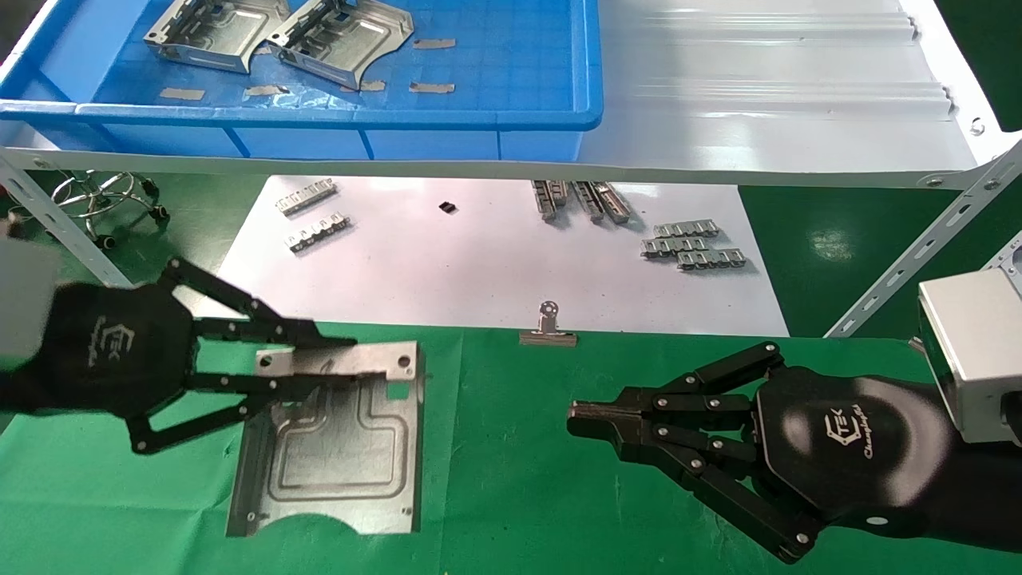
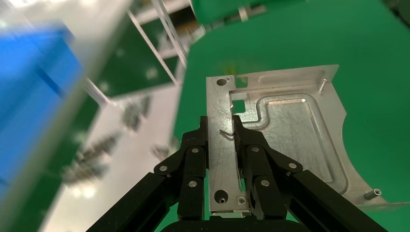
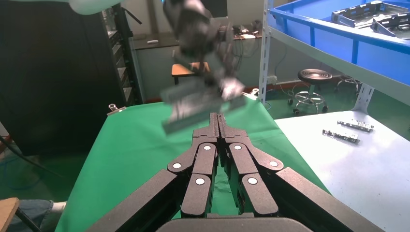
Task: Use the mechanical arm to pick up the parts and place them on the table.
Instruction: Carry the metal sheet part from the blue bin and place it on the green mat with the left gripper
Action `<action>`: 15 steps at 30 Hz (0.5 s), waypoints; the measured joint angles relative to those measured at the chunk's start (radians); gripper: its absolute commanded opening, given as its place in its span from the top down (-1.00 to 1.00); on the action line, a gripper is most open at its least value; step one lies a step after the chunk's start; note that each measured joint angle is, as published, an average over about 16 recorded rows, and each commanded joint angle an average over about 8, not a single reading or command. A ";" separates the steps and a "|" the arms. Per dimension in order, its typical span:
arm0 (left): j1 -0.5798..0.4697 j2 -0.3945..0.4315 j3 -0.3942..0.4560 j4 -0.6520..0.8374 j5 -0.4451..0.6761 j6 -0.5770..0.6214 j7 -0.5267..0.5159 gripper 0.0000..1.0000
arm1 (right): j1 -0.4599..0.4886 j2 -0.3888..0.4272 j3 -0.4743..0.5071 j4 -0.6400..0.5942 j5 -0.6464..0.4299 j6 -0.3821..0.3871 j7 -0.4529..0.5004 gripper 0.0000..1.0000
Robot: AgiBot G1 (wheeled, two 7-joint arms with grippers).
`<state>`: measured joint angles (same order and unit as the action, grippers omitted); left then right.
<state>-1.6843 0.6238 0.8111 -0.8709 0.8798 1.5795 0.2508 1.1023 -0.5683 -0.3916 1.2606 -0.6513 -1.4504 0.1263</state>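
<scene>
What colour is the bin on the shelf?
Bright blue bin; clearest in the head view.

We see one silvery embossed plate (image 1: 343,447) clamped at its holed edge in our left gripper (image 1: 339,359), above the green table (image 1: 511,447).

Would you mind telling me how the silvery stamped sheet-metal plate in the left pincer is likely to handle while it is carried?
The silvery stamped sheet-metal plate probably stays stiff: its embossed outline and folded edge show no sag. Its smooth surface looks slippery, and the left pincer pinches only one edge strip, so the plate may pivot. It seems thin, so likely light.
</scene>
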 measured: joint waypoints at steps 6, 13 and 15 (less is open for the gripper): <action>0.072 -0.026 0.078 0.002 0.056 -0.069 0.085 1.00 | 0.000 0.000 0.000 0.000 0.000 0.000 0.000 1.00; 0.147 -0.002 0.110 0.027 0.131 -0.195 0.183 1.00 | 0.000 0.000 0.000 0.000 0.000 0.000 0.000 1.00; 0.163 0.009 0.113 0.030 0.147 -0.232 0.209 1.00 | 0.000 0.000 0.000 0.000 0.000 0.000 0.000 1.00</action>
<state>-1.5209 0.6327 0.9240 -0.8407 1.0272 1.3473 0.4601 1.1023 -0.5682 -0.3917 1.2606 -0.6513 -1.4504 0.1263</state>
